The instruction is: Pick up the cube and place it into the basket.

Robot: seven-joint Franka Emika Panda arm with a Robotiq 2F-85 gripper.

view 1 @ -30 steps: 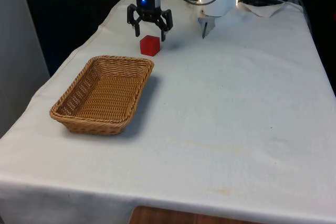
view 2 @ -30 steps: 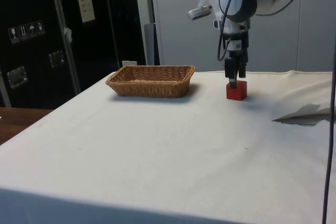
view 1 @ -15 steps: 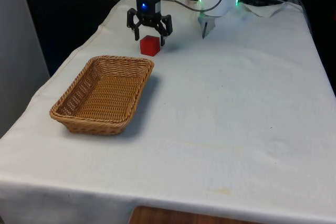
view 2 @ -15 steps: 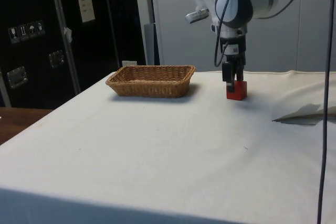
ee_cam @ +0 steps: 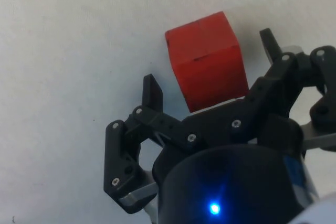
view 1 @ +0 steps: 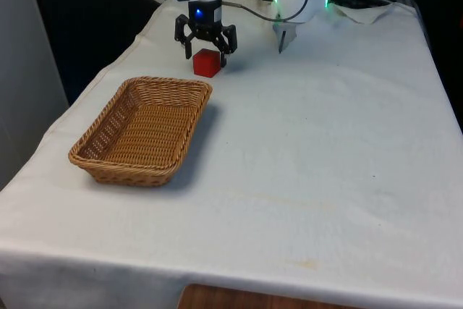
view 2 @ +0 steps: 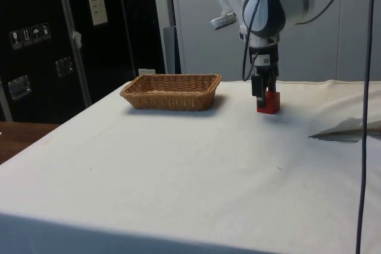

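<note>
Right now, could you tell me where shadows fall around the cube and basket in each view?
Front view: the basket casts a soft shadow toward that view's right; the cube has a faint one beside it. Side view: a dim shadow lies on the cloth under the cube. Wrist view: the cube sits between the open gripper fingers, evenly lit.

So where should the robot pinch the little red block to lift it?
From straight above, with one finger on each of two opposite flat side faces of the small red cube. It sits flat on the white cloth, top bare, and the open black gripper already straddles it.
</note>
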